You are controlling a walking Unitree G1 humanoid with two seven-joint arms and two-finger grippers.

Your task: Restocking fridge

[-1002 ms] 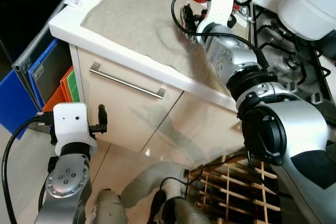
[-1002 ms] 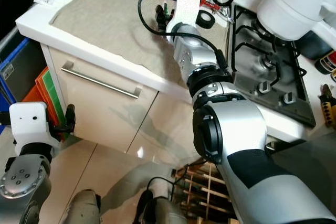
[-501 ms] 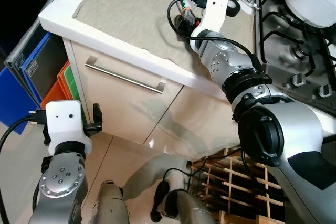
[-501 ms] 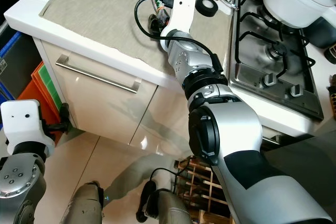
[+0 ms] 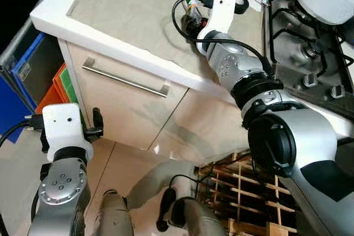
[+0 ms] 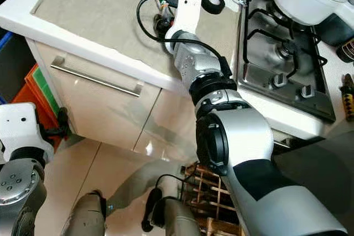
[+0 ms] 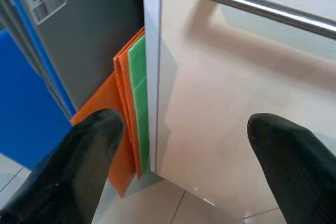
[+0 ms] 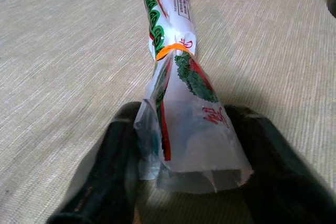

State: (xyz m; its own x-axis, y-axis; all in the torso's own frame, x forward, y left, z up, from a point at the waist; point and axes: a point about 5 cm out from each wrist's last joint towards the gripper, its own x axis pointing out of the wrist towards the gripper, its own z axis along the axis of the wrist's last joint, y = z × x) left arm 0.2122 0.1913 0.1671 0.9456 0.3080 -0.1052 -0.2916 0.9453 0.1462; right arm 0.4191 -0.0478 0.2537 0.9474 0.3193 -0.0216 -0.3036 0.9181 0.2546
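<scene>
While the right pincer (image 8: pixel 184 177) straddles the clear, green-and-red printed plastic packet (image 8: pixel 181 103) lying on the beige woven mat (image 8: pixel 63 77) of the desk (image 5: pixel 52 17), unclenched, it should clench squarely before lifting.

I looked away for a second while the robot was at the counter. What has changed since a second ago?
The right gripper has closed in on the rolled plastic bag lying on the beige mat; its fingers now flank the bag's end. The head camera shifted too. The bag itself stayed put, and the left gripper still hangs open by the drawer front.
</scene>
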